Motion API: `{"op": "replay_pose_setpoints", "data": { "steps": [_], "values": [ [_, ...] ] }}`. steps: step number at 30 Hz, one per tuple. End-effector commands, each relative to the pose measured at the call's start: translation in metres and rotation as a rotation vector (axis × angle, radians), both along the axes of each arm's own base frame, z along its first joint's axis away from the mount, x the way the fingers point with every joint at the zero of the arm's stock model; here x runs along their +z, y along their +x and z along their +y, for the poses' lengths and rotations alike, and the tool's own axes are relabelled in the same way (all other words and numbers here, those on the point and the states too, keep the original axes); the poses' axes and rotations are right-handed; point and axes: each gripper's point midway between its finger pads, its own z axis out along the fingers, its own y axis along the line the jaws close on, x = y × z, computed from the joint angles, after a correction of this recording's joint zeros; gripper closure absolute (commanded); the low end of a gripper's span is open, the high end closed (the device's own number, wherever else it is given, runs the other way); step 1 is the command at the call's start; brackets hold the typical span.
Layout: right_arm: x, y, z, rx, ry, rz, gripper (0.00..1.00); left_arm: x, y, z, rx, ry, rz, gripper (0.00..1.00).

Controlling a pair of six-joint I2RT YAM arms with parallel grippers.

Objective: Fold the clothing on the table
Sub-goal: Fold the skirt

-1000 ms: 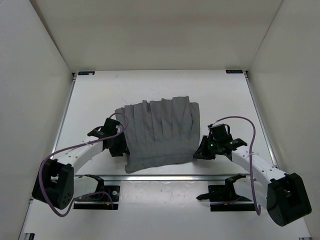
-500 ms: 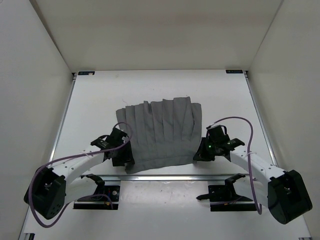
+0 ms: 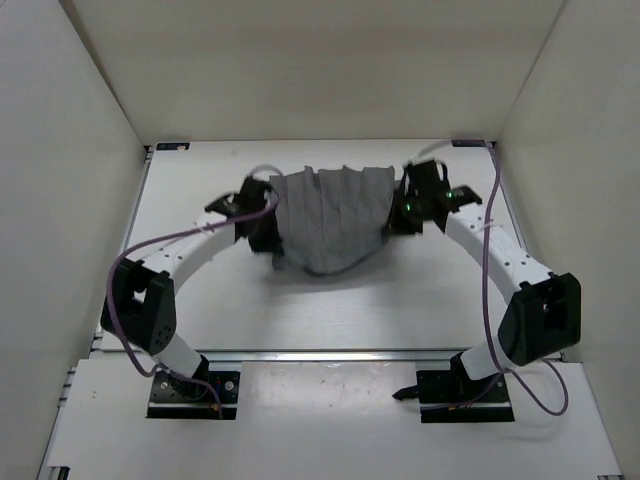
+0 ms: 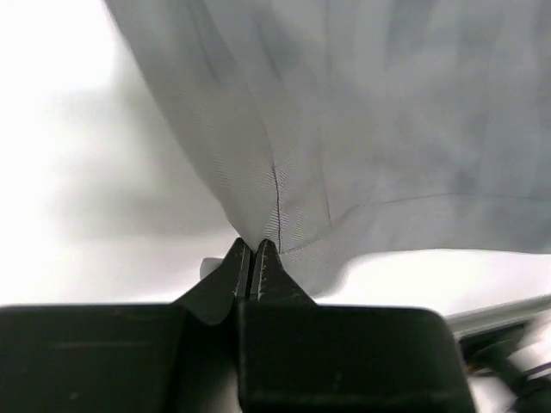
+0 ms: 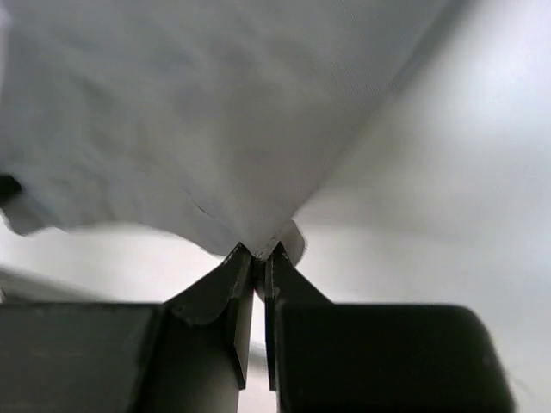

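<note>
Left claw and right claw each pinch one side of the grey garment, jaws pressed almost together on the fabric, and hold it stretched between them over the far half of the white desk. Seen from above, the garment hangs as a pleated panel, its top edge wavy and lying beyond the fingertips and its lower edge sagging in a rounded curve toward the near side, with a soft shadow just below it; whether that lowest edge touches the desk cannot be told. From the left wrist, the fingertips meet on a gathered corner where a thin seam runs upward, and the cloth fans up and to the right. From the right wrist, the fingertips grip a pointed corner, a small tab of fabric showing just past them, and the cloth spreads up and to the left. Both white arms, left and right, reach forward from black base plates at the near edge, purple cables looping along them. White walls close in the desk on three sides, and a metal rail crosses its near end.
</note>
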Motion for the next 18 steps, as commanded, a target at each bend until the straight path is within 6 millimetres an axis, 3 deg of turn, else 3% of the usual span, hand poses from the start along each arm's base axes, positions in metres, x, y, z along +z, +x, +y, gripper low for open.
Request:
{"op": "replay_pose_setpoints", "data": {
  "steps": [1, 2, 4, 5, 6, 7, 9, 10, 12, 13, 15, 16, 18],
  "values": [
    [0.133, 0.061, 0.001, 0.033, -0.084, -0.42, 1.0, 0.14, 0.084, 0.002, 0.066, -0.063, -0.375, 1.0],
    [0.16, 0.069, -0.006, 0.003, -0.117, -0.502, 1.0, 0.169, 0.09, 0.005, 0.077, -0.081, -0.426, 1.0],
    [0.176, 0.064, -0.006, -0.011, -0.123, -0.567, 1.0, 0.192, 0.086, 0.02, 0.106, -0.073, -0.495, 1.0],
    [0.174, 0.056, -0.009, -0.021, -0.1, -0.579, 1.0, 0.191, 0.076, 0.027, 0.116, -0.072, -0.512, 1.0],
    [0.143, 0.048, -0.009, 0.002, -0.08, -0.514, 1.0, 0.164, 0.066, 0.036, 0.127, -0.053, -0.467, 1.0],
    [0.142, 0.044, -0.016, -0.025, -0.047, -0.521, 1.0, 0.17, 0.06, 0.041, 0.144, -0.088, -0.495, 1.0],
    [0.078, 0.015, -0.016, 0.008, -0.012, -0.378, 1.0, 0.112, 0.026, 0.052, 0.144, -0.078, -0.397, 1.0],
    [0.072, 0.007, -0.015, 0.016, 0.027, -0.366, 0.99, 0.095, 0.017, 0.049, 0.124, -0.086, -0.366, 1.0],
    [0.019, -0.023, -0.019, 0.023, 0.042, -0.243, 1.0, 0.036, -0.021, 0.054, 0.098, -0.043, -0.248, 1.0],
    [0.006, -0.034, -0.017, 0.014, 0.059, -0.198, 1.0, 0.022, -0.034, 0.054, 0.089, -0.029, -0.214, 1.0],
    [-0.033, -0.069, -0.023, 0.015, 0.052, -0.094, 1.0, -0.026, -0.074, 0.063, 0.069, 0.016, -0.099, 1.0],
    [-0.043, -0.081, -0.02, 0.016, 0.074, -0.053, 1.0, -0.047, -0.095, 0.067, 0.06, 0.021, -0.032, 1.0],
    [-0.068, -0.113, -0.021, 0.007, 0.118, 0.03, 1.0, -0.064, -0.119, 0.073, 0.05, 0.033, 0.017, 1.0]
  ]
}}
